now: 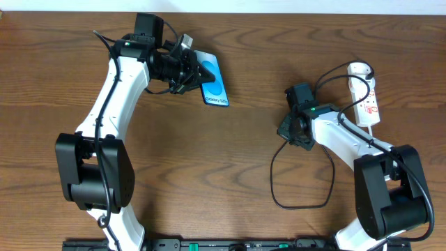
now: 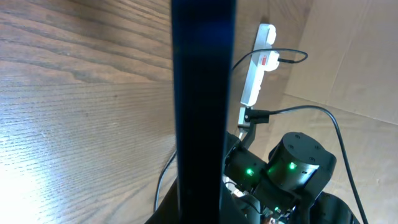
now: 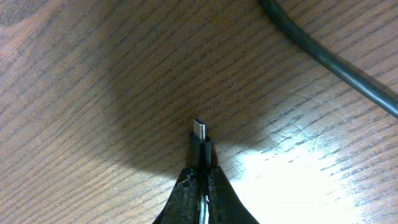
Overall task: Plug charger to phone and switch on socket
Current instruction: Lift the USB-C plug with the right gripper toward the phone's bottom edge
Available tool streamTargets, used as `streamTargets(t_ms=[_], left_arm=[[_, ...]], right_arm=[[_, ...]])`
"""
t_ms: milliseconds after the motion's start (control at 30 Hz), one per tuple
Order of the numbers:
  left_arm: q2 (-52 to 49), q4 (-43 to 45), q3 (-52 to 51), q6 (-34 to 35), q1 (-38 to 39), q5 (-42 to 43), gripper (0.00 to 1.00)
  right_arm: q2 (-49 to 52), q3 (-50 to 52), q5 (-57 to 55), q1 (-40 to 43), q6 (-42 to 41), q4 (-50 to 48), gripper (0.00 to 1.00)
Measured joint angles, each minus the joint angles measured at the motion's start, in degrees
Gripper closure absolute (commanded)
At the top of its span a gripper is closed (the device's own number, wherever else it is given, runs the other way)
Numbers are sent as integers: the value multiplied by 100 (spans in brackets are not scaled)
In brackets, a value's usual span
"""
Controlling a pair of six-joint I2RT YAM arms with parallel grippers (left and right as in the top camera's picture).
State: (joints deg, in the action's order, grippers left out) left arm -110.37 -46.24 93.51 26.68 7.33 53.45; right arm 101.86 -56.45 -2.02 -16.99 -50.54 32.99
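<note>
Clearly, table [image 1: 230, 160] wood separates phone [image 1: 216, 82] edge from charger [image 3: 200, 144] plug.

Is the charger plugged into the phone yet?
Out. The charger tip sticks bare from the shut right hand, above the table; the left hand holds the phone, well apart.

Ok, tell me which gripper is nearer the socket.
Right. The right gripper, shut on the charger plug, sits a short way from the socket, left of it in the overhead view. The left gripper is far across the table, shut on the phone.
</note>
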Motion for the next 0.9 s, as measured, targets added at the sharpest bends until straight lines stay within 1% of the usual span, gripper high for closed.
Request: streamTargets(t_ms=[67,133,267,367,433,600,667,767,800,900], left_arm=[[0,17,0,-24,0,72,93],[0,133,-7,-153,0,315,93],[0,796,-17,-474,0,1388,93],[0,1475,-28,-575,7,2319,93],[0,1790,-28,-505,13,2721,93],[0,2533,-31,2,13,3143,93],[20,3080,-59,376,13,3244,93],[105,3974,-74,990,13,3279,93],[197,4306,-83,1255,20,3287,93],[492,4992,-103,1757,39,3338,93]], right_arm=[[0,0,15,15,9,-4,99],[-4,4,44,31,63,-39,99],[-160,72,249,72,361,-98,99],[-608,101,629,74,702,-111,99],[-1095,103,931,74,922,-118,99],[-2404,103,1775,74,1416,-232,99],[-2977,101,2236,74,1694,-323,99],[-3508,101,2959,74,2028,-372,99],[-3615,101,3163,74,2092,-369,99],[-3792,101,3823,74,2221,-474,99]])
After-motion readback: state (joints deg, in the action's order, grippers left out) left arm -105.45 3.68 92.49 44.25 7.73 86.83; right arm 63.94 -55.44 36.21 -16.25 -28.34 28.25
